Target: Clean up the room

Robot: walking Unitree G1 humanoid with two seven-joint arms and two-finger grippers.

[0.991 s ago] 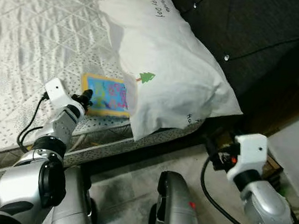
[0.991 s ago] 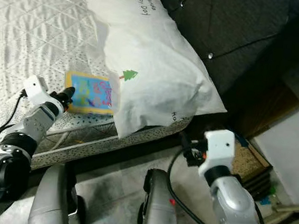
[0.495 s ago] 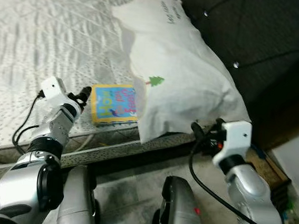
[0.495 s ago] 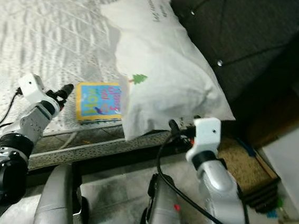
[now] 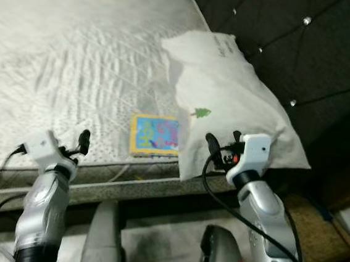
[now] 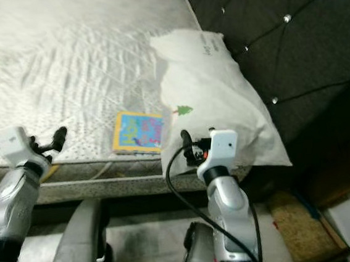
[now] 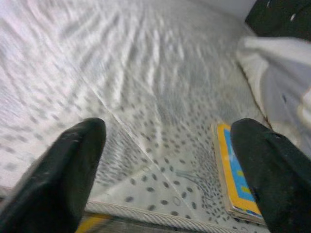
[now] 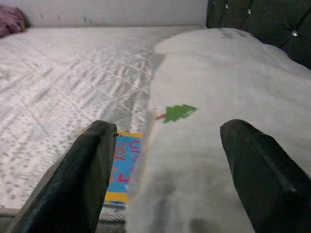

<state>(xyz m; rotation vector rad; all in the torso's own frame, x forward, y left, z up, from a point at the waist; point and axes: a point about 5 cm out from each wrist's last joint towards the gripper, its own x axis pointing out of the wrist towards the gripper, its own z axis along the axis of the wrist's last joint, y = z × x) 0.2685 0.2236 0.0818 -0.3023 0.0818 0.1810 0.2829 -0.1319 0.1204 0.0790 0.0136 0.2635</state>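
Floor tiles nearest, grey, with the robot's own legs below the bed edge. Left claw [image 7: 165, 170] hovers at the near edge of the bed [image 5: 76, 66], fingers spread wide and holding nothing; through its wrist view the dotted mattress cover runs between the two fingers, with a book [image 5: 156, 135] off to one side. Right claw [image 8: 165, 170] is raised in front of the pillow [image 5: 239, 106], likewise released and empty, fingers wide, the pillow's near end lying between them and the little green tree print [image 8: 177, 112] straight ahead. The book lies flat on the mattress close to the near edge, yellow border and blue cover, its far side tucked just under or against the pillow's lower corner; I cannot tell whether it is pinned there. The pillow is white, plump and soft, lying at a slant against the dark tufted headboard [image 5: 283, 36], one corner overhanging the mattress edge. Judgement: the pillow should be light but floppy, so a pinch on a corner or a bunched fold of fabric would hold better than a grab at the middle, and it will sag when lifted. The book looks thin and stiff, lying flush, so it would want a finger slid under the free edge nearest the bed's rim. Further back, rumpled quilted cover up to a pale wall.
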